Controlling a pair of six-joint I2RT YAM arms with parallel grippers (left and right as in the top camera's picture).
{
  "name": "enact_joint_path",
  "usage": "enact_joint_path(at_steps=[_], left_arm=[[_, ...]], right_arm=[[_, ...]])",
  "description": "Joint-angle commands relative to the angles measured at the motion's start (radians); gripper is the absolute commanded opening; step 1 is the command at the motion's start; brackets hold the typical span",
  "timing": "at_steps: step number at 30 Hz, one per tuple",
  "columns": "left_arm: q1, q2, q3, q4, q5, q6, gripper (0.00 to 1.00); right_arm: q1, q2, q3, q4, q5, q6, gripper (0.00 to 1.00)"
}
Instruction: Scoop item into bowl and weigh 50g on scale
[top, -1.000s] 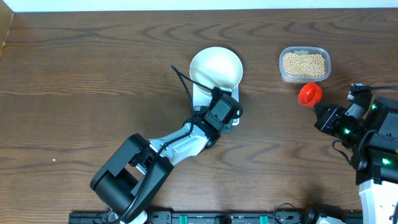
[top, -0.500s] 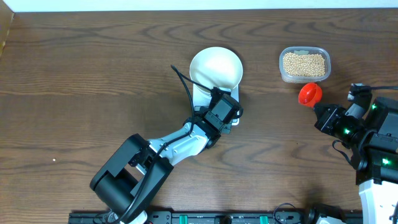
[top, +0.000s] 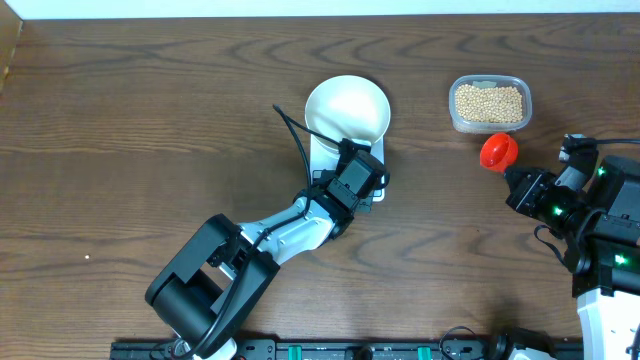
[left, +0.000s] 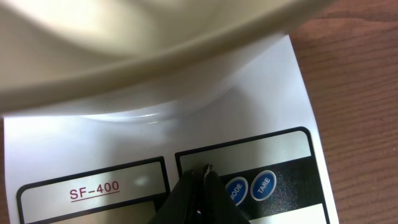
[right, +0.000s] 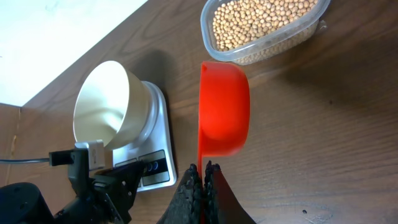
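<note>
Overhead: bowl (top: 346, 108) on scale (top: 325, 155), top centre; beans (top: 489, 103) in tub (top: 452, 105), upper right.
Left wrist: left gripper (left: 204, 171) pinched closed, empty, tips at scale panel beside blue buttons (left: 250, 186).
Right wrist: right gripper (right: 202, 171) clamped on red scoop (right: 222, 109) handle, frame centre.

I have bare table (top: 150, 100) across the left side and a clear lane between the bowl (top: 347, 108) and the tub (top: 489, 104). My left gripper (left: 203, 169) crowds the front edge of the scale (top: 323, 152), and the red scoop (top: 497, 150) sits just beside the tub's near wall.
</note>
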Motion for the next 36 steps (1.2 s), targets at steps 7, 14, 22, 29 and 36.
enact_joint_path(at_steps=[7, 14, 22, 29, 36], left_arm=[[0.013, 0.065, -0.048, -0.095, 0.036, -0.009, 0.07], [0.011, 0.065, -0.05, -0.072, 0.037, -0.009, 0.07], [0.008, 0.065, -0.05, -0.026, 0.085, -0.009, 0.07], [0.008, 0.065, -0.05, -0.039, 0.085, -0.009, 0.07], [0.008, 0.079, -0.05, -0.08, -0.004, -0.008, 0.07]], right_arm=[[-0.007, -0.002, 0.016, -0.008, 0.004, -0.012, 0.01], [-0.007, -0.002, 0.016, -0.009, 0.004, -0.012, 0.01], [-0.007, -0.002, 0.016, -0.009, 0.004, -0.012, 0.01], [-0.007, -0.002, 0.016, -0.009, 0.004, -0.012, 0.01], [-0.007, -0.002, 0.016, -0.009, 0.004, -0.012, 0.01]])
